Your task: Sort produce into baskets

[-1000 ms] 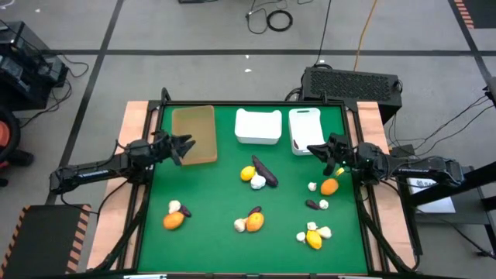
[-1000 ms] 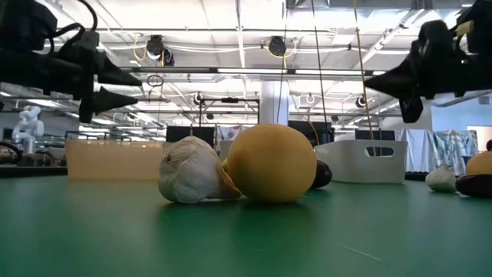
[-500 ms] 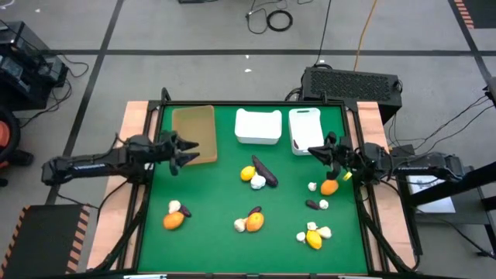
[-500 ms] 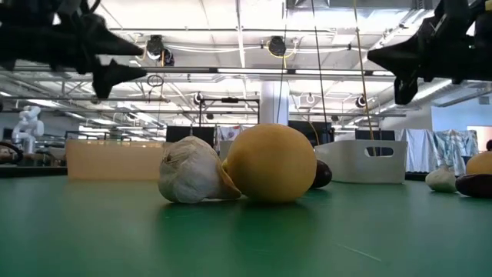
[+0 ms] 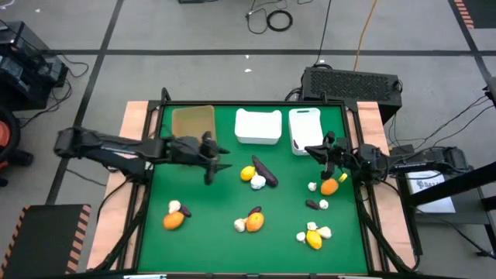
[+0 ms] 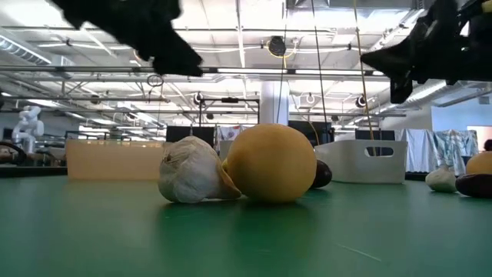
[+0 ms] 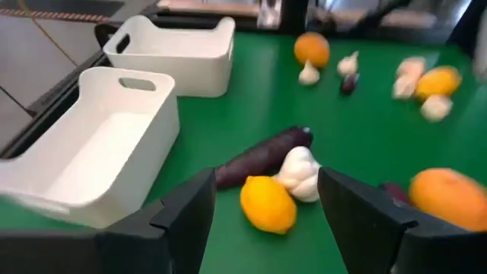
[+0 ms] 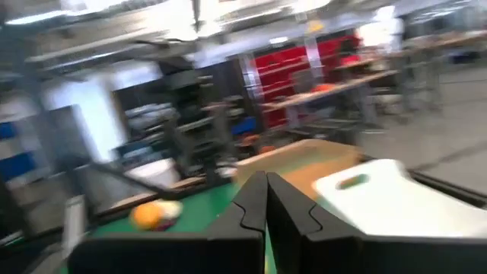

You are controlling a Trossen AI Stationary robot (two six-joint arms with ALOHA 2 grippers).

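My left gripper (image 5: pixel 215 159) is open over the middle of the table, just left of a yellow fruit (image 5: pixel 248 173), a white garlic bulb (image 5: pixel 259 183) and a dark eggplant piece (image 5: pixel 263 168), all lying on the mat. In the left wrist view the fruit (image 7: pixel 268 204) lies ahead between the fingers, clear of them. My right gripper (image 5: pixel 314 149) is shut and empty, above the mat in front of the right white bin (image 5: pixel 304 128). An orange fruit (image 5: pixel 329 186) and a garlic bulb (image 5: pixel 313 186) lie below it. The tan tray (image 5: pixel 194 128) and middle white bin (image 5: pixel 258 126) stand along the far edge.
More groups of produce lie on the near half of the mat: an orange with garlic at the near left (image 5: pixel 173 220), another at the near middle (image 5: pixel 254 222), a yellow fruit with garlic bulbs at the near right (image 5: pixel 314 239). A small dark piece (image 5: pixel 295 142) lies in the right bin.
My left gripper has swung from beside the tan tray toward the table's right, out over the middle of the mat toward the yellow fruit, garlic and eggplant. My right gripper has risen a little and stayed near the right white bin. No produce has moved.
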